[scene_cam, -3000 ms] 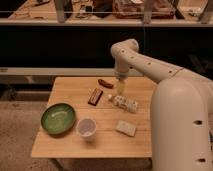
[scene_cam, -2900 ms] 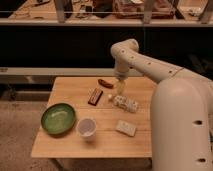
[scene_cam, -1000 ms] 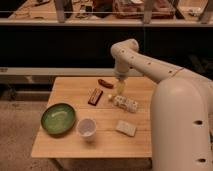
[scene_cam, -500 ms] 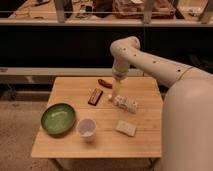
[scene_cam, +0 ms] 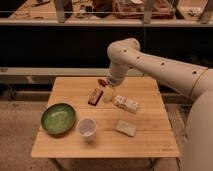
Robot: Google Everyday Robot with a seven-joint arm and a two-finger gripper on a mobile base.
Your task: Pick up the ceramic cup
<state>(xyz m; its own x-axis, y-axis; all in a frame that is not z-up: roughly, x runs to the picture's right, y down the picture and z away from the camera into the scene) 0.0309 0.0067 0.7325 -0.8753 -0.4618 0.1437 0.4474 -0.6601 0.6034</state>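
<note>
One pincer (scene_cam: 108, 95) hovers beyond the ceramic cup (scene_cam: 86, 127), well apart.

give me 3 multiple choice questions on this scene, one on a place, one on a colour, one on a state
1. Where does the ceramic cup stand on the wooden table?
A) at the back right corner
B) inside the wide bowl
C) just right of the wide bowl, in the front half

2. What colour is the wide bowl?
A) red
B) green
C) blue

3. What state is the ceramic cup in?
A) upright on the table, apart from the gripper
B) lifted off the table in the gripper
C) tipped on its side

Answers:
1 C: the cup sits on the wood beside the bowl's right rim.
2 B: the bowl is green inside and at the rim.
3 A: the cup's open mouth faces up, and the gripper hangs over the back middle of the table by the dark snack bar.
</note>
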